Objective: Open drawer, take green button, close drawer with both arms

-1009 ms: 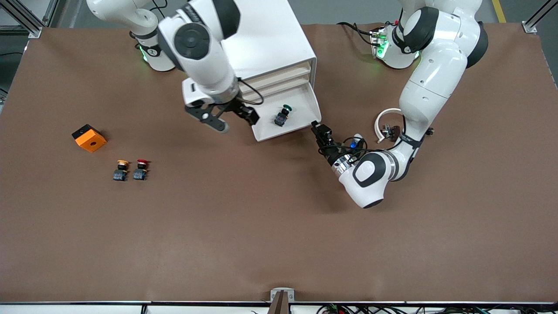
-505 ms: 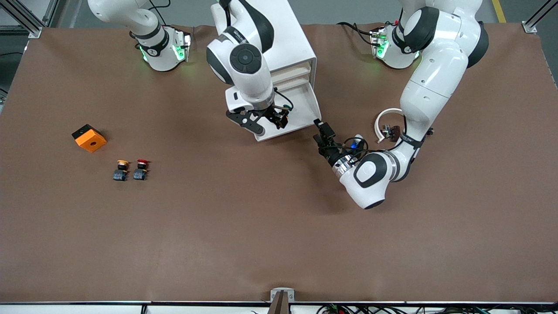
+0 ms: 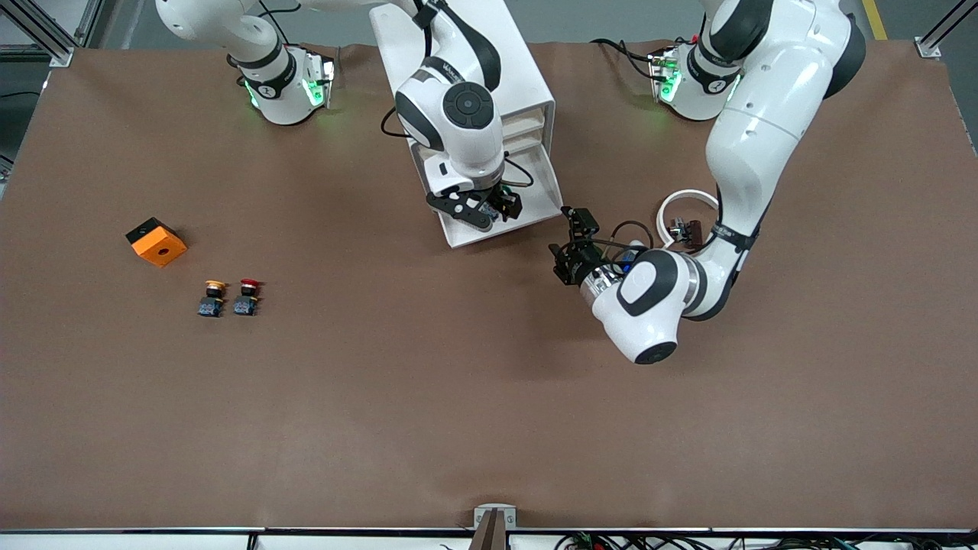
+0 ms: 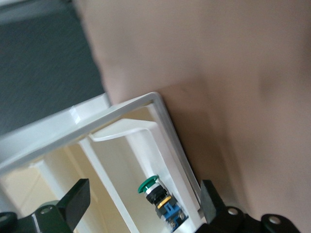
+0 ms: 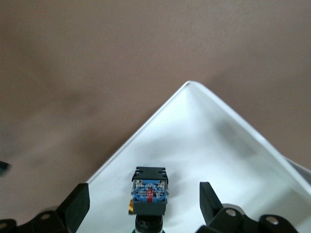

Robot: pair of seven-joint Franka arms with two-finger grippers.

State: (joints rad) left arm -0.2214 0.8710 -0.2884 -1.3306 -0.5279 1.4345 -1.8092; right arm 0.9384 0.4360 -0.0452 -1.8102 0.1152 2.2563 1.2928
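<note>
A matte brown counter (image 3: 382, 397) is stretching wide and bare nearer the front camera than the white boxy cabinet (image 3: 527, 84). Its lowest drawer (image 3: 535, 200) is standing pulled out, a smooth cream tray with thin rounded rims. The button (image 5: 149, 194) is lying inside it, green cap on a dark blocky base. The right gripper (image 3: 487, 211) is hovering over the button, jaws spread wide and empty. The left gripper (image 3: 573, 243) is gaping open just beside the drawer's corner, toward the left arm's end
</note>
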